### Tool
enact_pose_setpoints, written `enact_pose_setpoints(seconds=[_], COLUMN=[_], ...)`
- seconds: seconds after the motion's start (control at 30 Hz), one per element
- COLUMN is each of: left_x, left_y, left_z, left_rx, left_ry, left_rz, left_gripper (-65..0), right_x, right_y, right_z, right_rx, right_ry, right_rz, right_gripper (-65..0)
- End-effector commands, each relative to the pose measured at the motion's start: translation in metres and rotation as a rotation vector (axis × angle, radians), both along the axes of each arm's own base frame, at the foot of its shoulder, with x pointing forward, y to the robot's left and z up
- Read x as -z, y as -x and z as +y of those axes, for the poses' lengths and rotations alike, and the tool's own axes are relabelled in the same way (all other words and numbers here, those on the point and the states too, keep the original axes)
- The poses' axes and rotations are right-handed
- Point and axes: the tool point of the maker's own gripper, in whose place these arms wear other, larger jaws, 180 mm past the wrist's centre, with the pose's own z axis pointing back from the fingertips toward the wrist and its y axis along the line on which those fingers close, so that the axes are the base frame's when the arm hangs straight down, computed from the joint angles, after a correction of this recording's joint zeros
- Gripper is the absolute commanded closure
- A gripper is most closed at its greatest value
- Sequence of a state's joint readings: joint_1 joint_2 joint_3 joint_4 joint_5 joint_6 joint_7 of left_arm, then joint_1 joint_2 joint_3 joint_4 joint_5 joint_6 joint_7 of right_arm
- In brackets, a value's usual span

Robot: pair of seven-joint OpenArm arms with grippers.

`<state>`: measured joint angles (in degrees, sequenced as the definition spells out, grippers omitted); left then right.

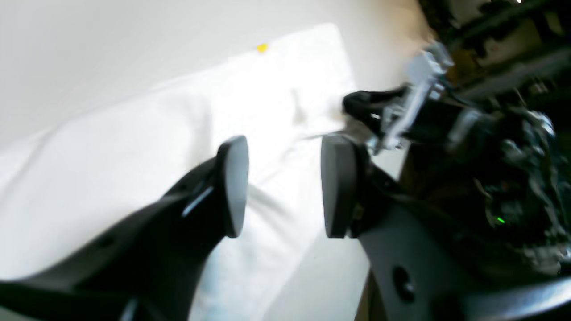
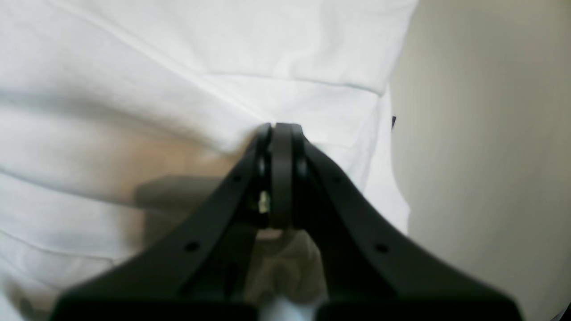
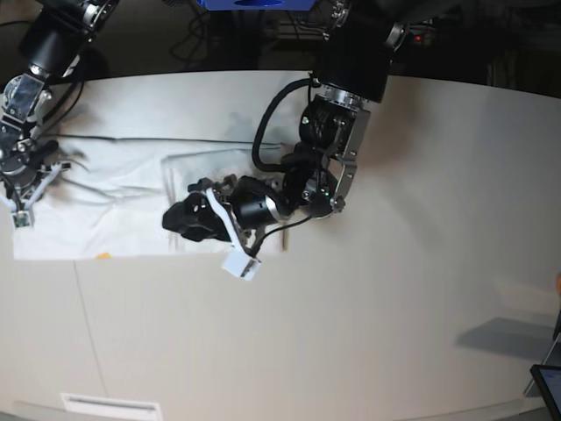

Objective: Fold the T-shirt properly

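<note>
The white T-shirt [image 3: 96, 197] lies spread on the pale table, with a folded layer [image 3: 188, 171] on its right part. My left gripper [image 3: 186, 221] hovers over that layer's left edge. In the left wrist view the left gripper [image 1: 285, 187] is open, nothing between its pads, with the T-shirt [image 1: 134, 147] under it. My right gripper [image 3: 21, 195] is at the shirt's left end. In the right wrist view the right gripper [image 2: 281, 129] is shut, and creases of the T-shirt [image 2: 178, 67] gather at its tips. A small yellow spot [image 1: 262, 47] shows at the shirt's edge.
The table [image 3: 394, 289] stretches bare to the right and front of the shirt. A dark flat device [image 3: 549, 382] sits at the front right corner and a white strip [image 3: 110, 406] at the front left edge. Cables and dark gear [image 3: 219, 35] line the back edge.
</note>
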<state>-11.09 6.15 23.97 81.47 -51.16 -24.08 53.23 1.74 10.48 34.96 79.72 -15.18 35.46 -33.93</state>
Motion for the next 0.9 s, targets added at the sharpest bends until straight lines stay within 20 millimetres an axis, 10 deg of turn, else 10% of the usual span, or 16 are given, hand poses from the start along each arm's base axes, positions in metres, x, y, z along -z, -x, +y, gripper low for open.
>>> enact_pose_setpoints(seconds=[0.0, 0.17, 0.4, 0.47, 0.63, 0.87], left_x=[-0.027, -0.051, -0.083, -0.063, -0.006, 0.05], left_y=[-0.004, 0.007, -0.015, -0.02, -0.027, -0.016], left_z=[-0.015, -0.038, 0.004, 0.024, 0.06, 0.06], left_rx=[0.04, 0.169, 0.07, 0.005, -0.142, -0.129], left_ry=[0.047, 0.055, -0.045, -0.183, -0.453, -0.533], left_rz=[-0.074, -0.193, -0.377, -0.384, -0.398, -0.306], left_gripper=[-26.5, -26.4, -16.5, 0.0, 0.0, 0.0], right_x=[0.0, 0.001, 0.001, 0.001, 0.001, 0.001], right_y=[0.002, 0.002, 0.002, 0.002, 0.002, 0.002], right_z=[-0.002, -0.002, -0.002, -0.002, -0.002, -0.001], right_rx=[-0.007, -0.007, -0.006, -0.006, -0.006, -0.006], right_ry=[0.01, 0.009, 0.008, 0.008, 0.008, 0.006], right_rz=[0.025, 0.027, 0.029, 0.029, 0.029, 0.029], right_gripper=[-0.3, -0.3, -0.3, -0.3, -0.3, -0.3])
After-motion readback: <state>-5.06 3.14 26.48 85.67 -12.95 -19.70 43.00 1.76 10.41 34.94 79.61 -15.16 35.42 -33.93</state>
